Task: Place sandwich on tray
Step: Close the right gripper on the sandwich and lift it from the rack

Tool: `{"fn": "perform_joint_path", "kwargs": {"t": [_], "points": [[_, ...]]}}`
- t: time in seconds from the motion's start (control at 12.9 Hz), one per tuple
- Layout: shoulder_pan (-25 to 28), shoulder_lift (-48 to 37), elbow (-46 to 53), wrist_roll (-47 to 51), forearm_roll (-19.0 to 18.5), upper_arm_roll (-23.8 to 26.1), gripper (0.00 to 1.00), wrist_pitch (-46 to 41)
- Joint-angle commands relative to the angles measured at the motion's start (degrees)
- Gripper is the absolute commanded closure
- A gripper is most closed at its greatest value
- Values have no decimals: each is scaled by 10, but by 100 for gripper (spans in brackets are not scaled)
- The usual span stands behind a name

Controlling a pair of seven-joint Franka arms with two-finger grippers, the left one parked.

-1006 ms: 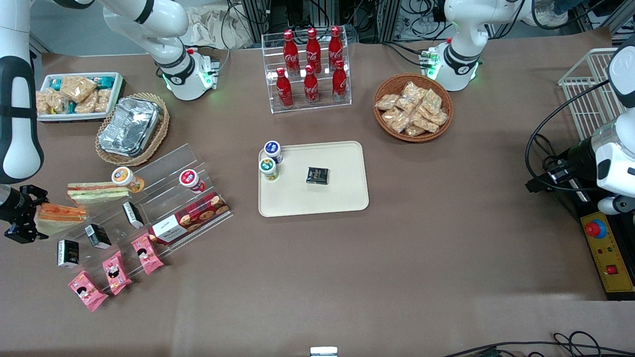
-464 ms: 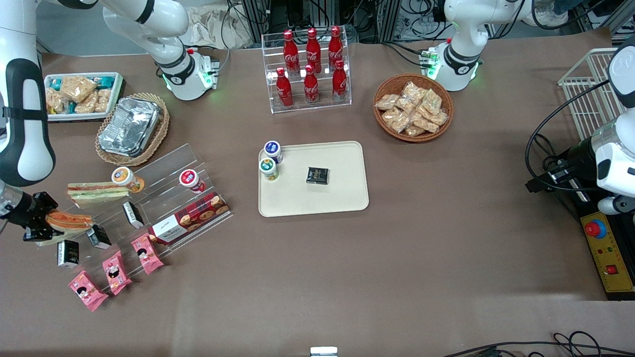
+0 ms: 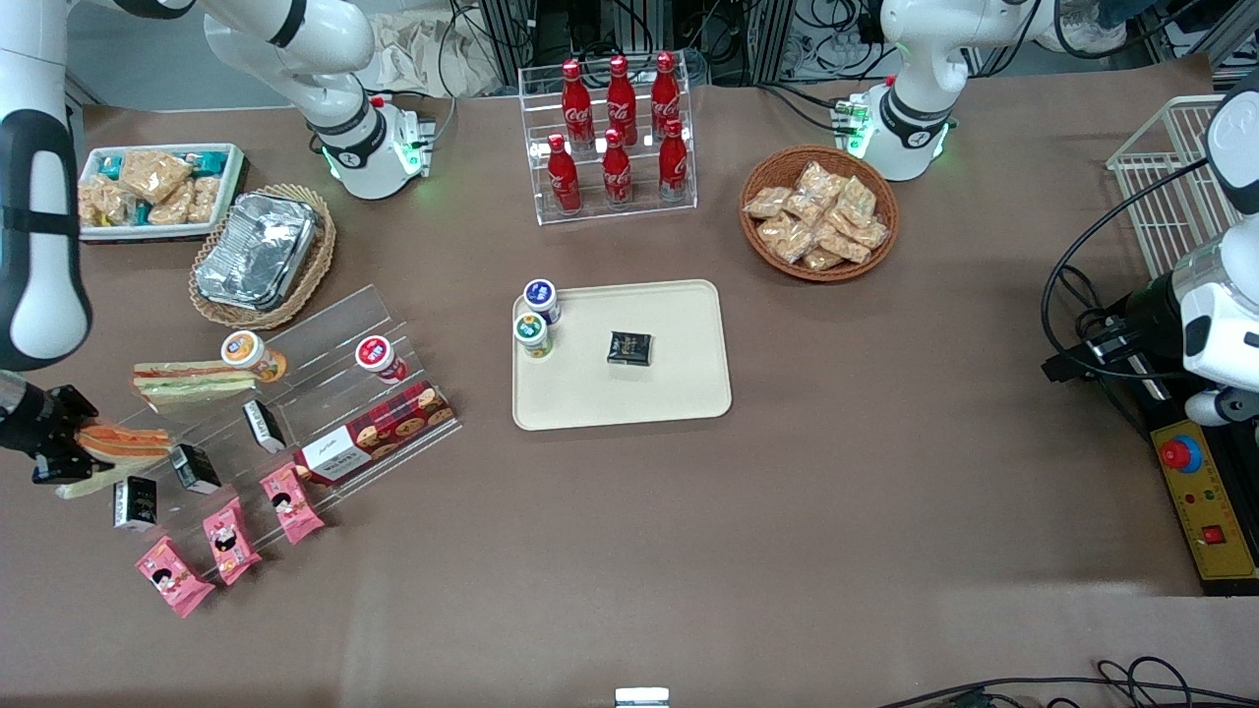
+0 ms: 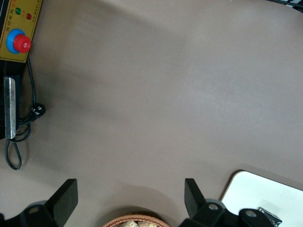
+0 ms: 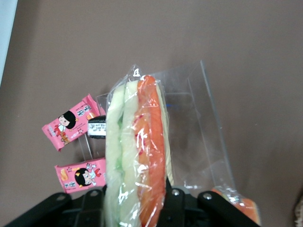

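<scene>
The gripper point(image 3: 61, 454) is at the working arm's end of the table, close to the table's edge point(image 3: 20, 551). It hangs just beside the clear plastic stand point(image 3: 295, 393) that holds snacks. Only a narrow strip of bare brown table lies between the stand and the tray point(image 3: 689, 393). The tray sits in the middle of the table with two small cups point(image 3: 536, 317) and a dark packet point(image 3: 629, 347) on it. Most of the tray is bare.

Half a second ago the gripper was a little higher in the front view; now it has moved slightly toward the table's edge, and the sandwich point(image 3: 118, 447) has come with it.

The fingers point(image 5: 174, 201) are pressed on the sandwich point(image 5: 137, 156), one on each flat side. The wedge sticks out past the fingertips, orange filling showing.
</scene>
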Motion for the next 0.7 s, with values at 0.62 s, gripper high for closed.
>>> {"fn": "perform_joint_path", "kwargs": {"t": [0.62], "points": [[68,-26,188,131,28,4,100,-255]]}}
